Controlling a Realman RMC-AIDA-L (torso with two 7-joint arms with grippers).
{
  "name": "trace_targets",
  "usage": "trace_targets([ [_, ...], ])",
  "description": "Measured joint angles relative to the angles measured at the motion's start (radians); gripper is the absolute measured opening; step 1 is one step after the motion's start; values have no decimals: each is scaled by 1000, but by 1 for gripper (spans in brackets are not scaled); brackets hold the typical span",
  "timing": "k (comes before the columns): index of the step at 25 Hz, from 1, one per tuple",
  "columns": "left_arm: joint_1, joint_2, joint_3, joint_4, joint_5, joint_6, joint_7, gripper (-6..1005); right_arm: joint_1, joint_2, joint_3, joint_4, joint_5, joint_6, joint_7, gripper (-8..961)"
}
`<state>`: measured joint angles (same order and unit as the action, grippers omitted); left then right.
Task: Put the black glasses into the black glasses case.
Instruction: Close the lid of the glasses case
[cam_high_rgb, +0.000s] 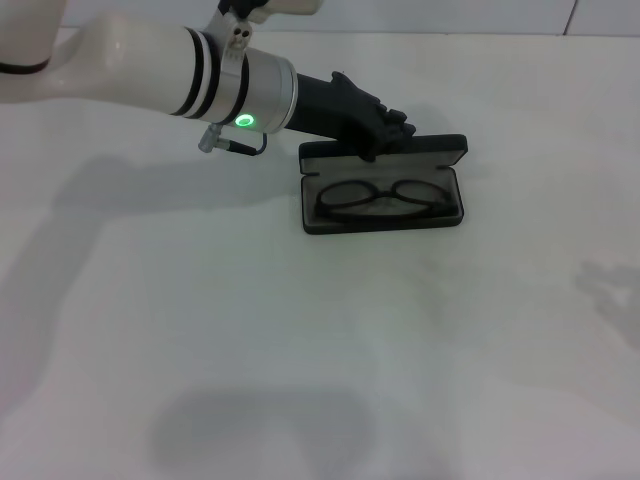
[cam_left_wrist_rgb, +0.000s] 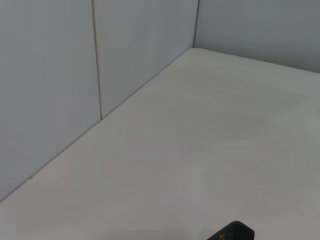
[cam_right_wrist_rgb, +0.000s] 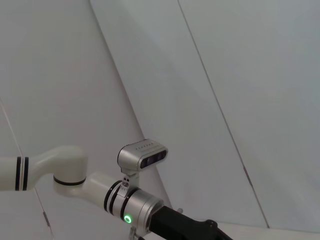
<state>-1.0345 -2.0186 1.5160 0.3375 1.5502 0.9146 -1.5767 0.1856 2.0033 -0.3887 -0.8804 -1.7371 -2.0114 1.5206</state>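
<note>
In the head view the black glasses case (cam_high_rgb: 383, 222) lies open on the white table, its lid (cam_high_rgb: 440, 149) raised at the far side. The black glasses (cam_high_rgb: 384, 197) lie inside it on the grey lining, lenses side by side. My left gripper (cam_high_rgb: 388, 131) reaches in from the upper left and sits at the case's lid, near its middle. A corner of the case with orange lettering shows at the bottom of the left wrist view (cam_left_wrist_rgb: 232, 232). My right gripper is out of view; its wrist view shows only the left arm (cam_right_wrist_rgb: 135, 205) and walls.
The white table (cam_high_rgb: 320, 350) stretches wide in front of and beside the case. Grey wall panels (cam_left_wrist_rgb: 60, 75) stand behind the table's far edge.
</note>
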Motion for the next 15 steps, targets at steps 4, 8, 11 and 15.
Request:
trace_targets([
  [4,4,-3,-1,2,1,-5,0,174,2,0,1,15,-9,4,-8,187],
  [8,5,-7,1,2,11,-25,0,176,5,0,1,29,-15,5,-18,188],
  [11,6,-13,2,0,22,-39,0,177,5,0,2,38,-18,5,-24,189],
  [15,8,-19,0,0,33,-45,0,187,8,0,2,40,-23,6,-25,191],
])
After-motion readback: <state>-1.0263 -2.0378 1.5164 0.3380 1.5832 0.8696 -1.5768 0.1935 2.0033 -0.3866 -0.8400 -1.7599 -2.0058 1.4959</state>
